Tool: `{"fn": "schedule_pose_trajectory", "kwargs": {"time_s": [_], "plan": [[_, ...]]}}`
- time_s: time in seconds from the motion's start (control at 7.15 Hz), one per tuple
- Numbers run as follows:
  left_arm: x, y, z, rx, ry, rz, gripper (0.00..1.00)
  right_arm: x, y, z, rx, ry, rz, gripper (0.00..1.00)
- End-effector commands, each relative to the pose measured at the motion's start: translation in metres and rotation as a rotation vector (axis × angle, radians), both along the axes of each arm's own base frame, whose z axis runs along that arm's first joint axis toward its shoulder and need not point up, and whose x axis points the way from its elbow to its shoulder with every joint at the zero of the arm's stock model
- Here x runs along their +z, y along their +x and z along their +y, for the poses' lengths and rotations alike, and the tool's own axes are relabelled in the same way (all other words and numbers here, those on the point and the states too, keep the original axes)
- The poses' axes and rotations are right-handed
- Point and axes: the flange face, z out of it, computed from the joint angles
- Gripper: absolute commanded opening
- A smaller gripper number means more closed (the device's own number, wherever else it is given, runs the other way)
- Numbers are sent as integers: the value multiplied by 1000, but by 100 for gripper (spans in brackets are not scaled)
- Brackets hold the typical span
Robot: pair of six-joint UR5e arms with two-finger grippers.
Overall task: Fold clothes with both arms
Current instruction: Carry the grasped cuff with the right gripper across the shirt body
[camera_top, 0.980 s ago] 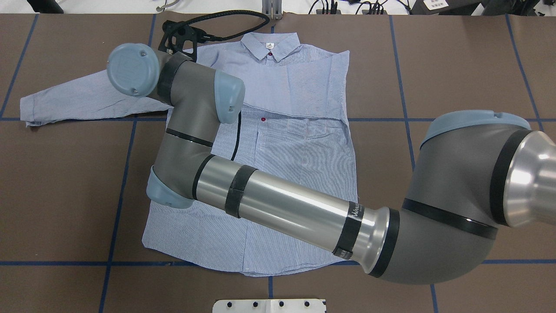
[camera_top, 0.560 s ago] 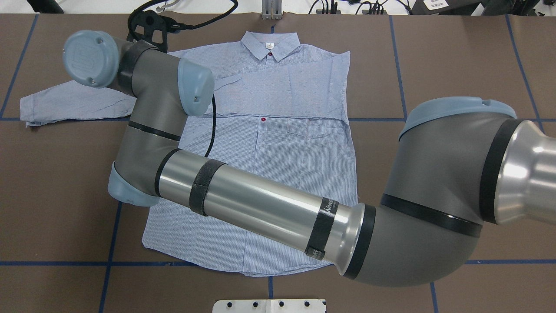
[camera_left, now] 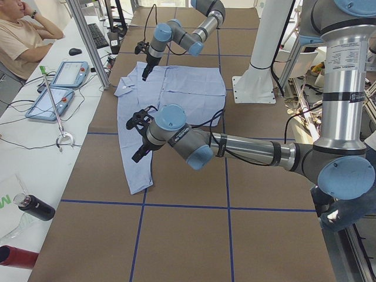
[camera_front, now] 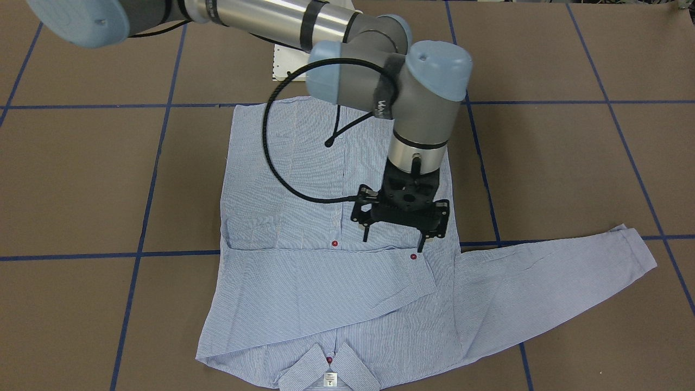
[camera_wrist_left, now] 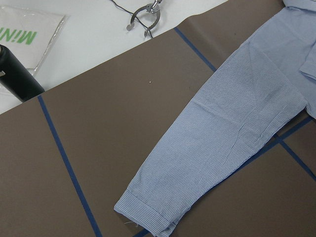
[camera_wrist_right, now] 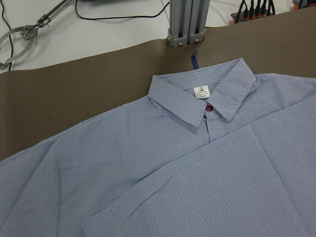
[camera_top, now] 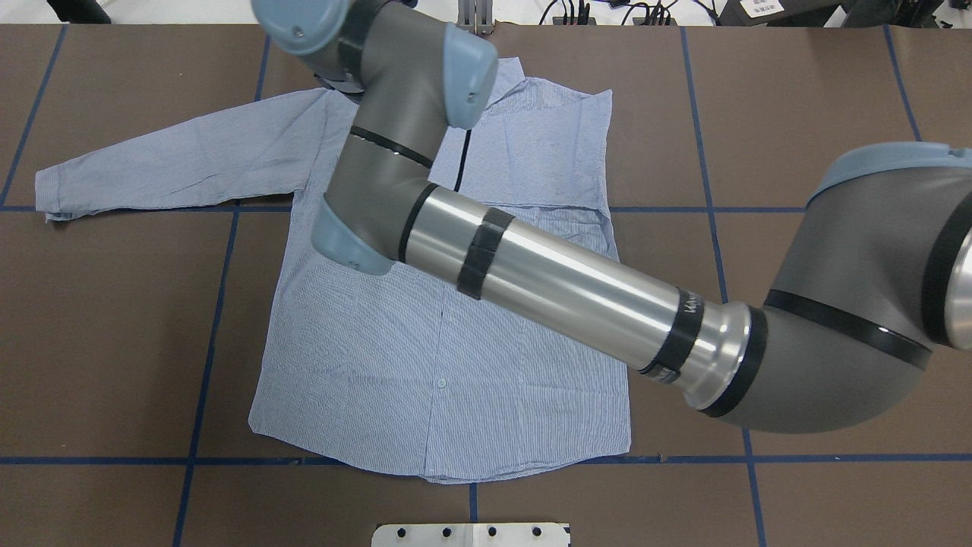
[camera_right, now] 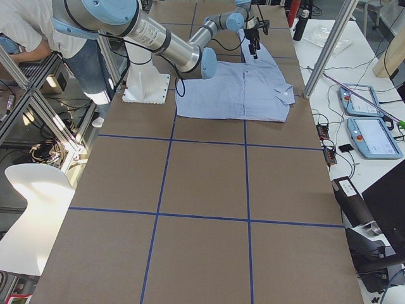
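Note:
The light blue striped shirt (camera_top: pixel 425 365) lies flat, front up, collar (camera_wrist_right: pixel 201 101) at the far edge. Its left sleeve is folded across the chest (camera_front: pixel 304 288). Its right sleeve (camera_top: pixel 167 167) lies stretched out to the side, with its cuff in the left wrist view (camera_wrist_left: pixel 148 217). My right arm (camera_top: pixel 562 289) reaches across the shirt. My right gripper (camera_front: pixel 392 241) is open and empty well above the shirt front, by the folded sleeve's cuff. My left gripper (camera_left: pixel 139 138) shows only in the exterior left view, over the stretched sleeve. It is open.
Brown table mat with blue tape lines (camera_top: pixel 228 304). The white base plate (camera_top: pixel 471 534) is at the near edge. A metal post (camera_wrist_right: pixel 187 24) stands just behind the collar. A black bottle (camera_wrist_left: pixel 15 74), tablets (camera_left: pixel 67 73) and a seated person (camera_left: pixel 23 35) are beyond the table's far edge.
My right arm's wrist swung left past the shirt's shoulder, then back right, and now covers the collar in the overhead view. The shirt has not moved.

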Motion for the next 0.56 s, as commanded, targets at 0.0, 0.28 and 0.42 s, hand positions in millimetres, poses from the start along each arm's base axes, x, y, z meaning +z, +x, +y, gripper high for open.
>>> {"fn": "schedule_pose_trajectory", "kwargs": {"time_s": [0.0,0.28,0.42], "plan": [[47,15,-15,8,-53,9,100,62,104,-29,-97,10,-32,100],[103,59,-14,-144,-97,58,100,176,240,-14,-218,99,-5,100],[133,89,-6,-185,-117,111,100,220,310,4,-273,142,19,100]]}}
